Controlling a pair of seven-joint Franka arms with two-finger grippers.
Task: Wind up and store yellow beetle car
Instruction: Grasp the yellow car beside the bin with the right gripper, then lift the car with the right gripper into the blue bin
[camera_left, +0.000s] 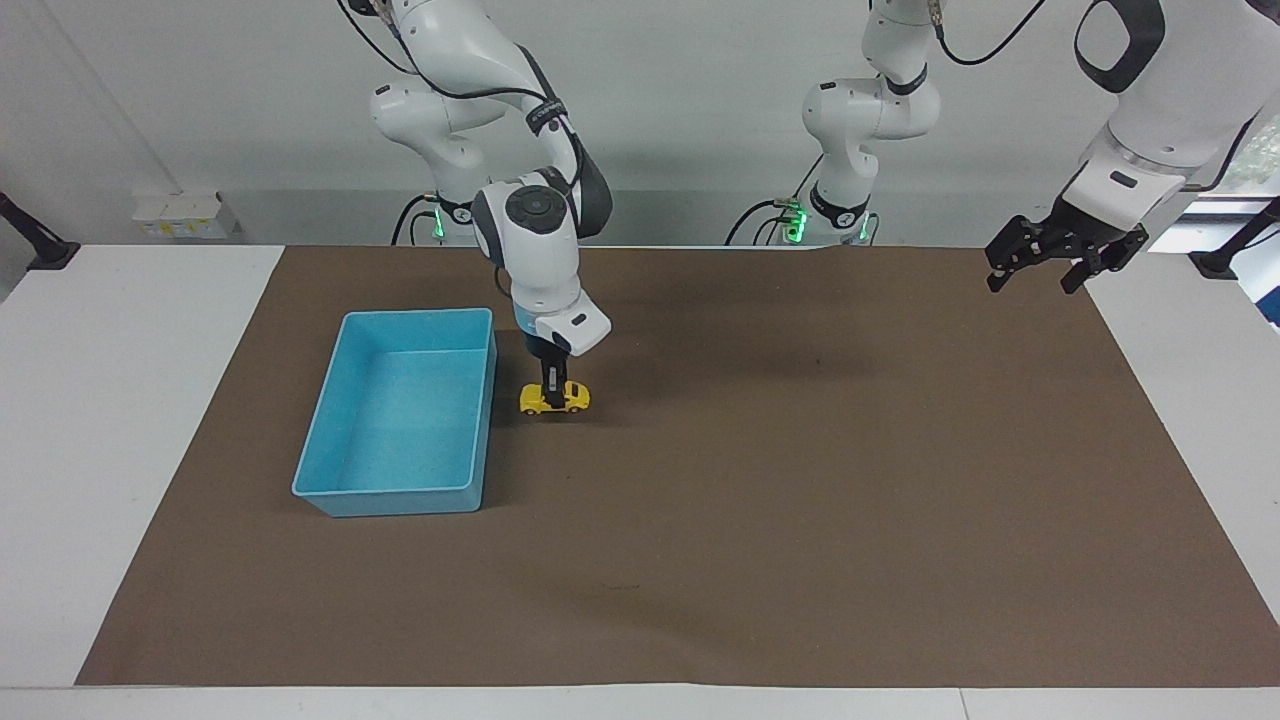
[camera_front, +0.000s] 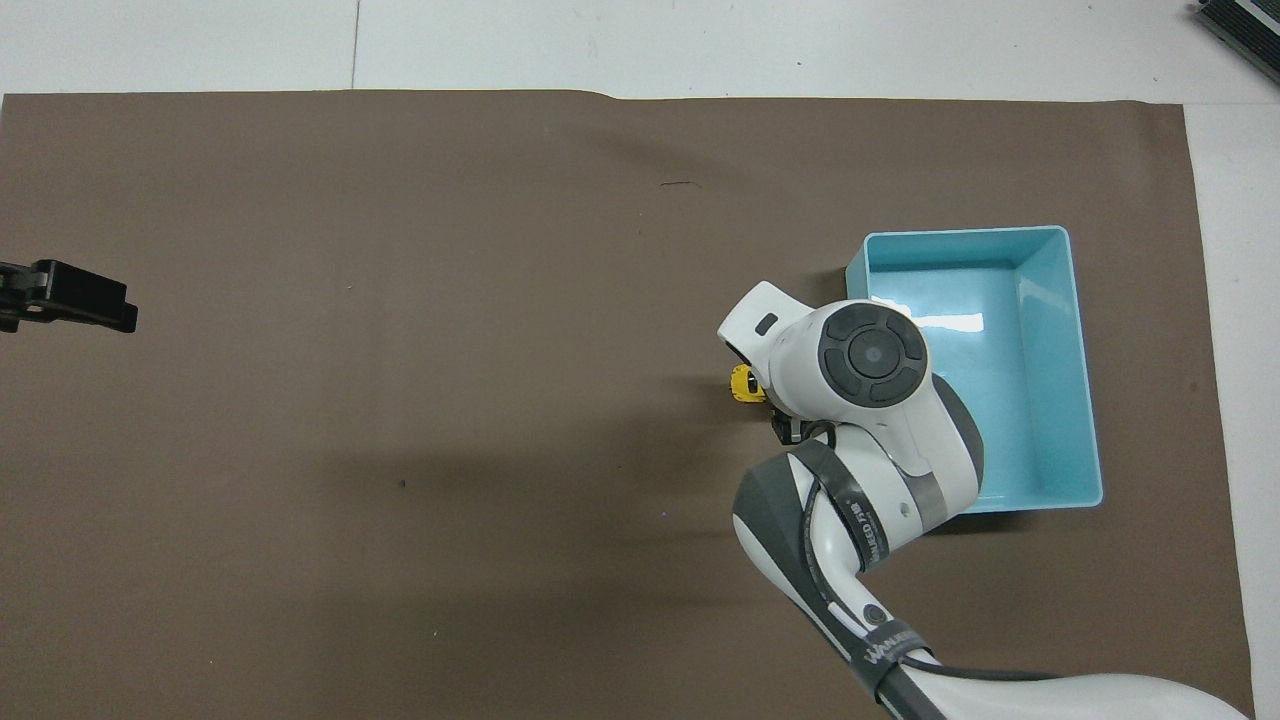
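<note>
The yellow beetle car (camera_left: 556, 399) hangs in my right gripper above the brown mat, beside the blue bin (camera_left: 400, 500), toward the left arm's end from it and apart from its wall. My right gripper (camera_left: 550, 387) reaches straight down and is shut on the car's roof and sides. In the overhead view only the car's end (camera_front: 743, 383) shows from under the right wrist, next to the bin (camera_front: 1010, 400), which holds nothing. My left gripper (camera_left: 1040, 262) waits open and empty, raised over the mat's edge at the left arm's end; it also shows in the overhead view (camera_front: 70, 298).
The brown mat (camera_left: 800, 500) covers most of the white table (camera_left: 120, 420). A small dark mark (camera_front: 680, 185) lies on the mat farther from the robots than the bin.
</note>
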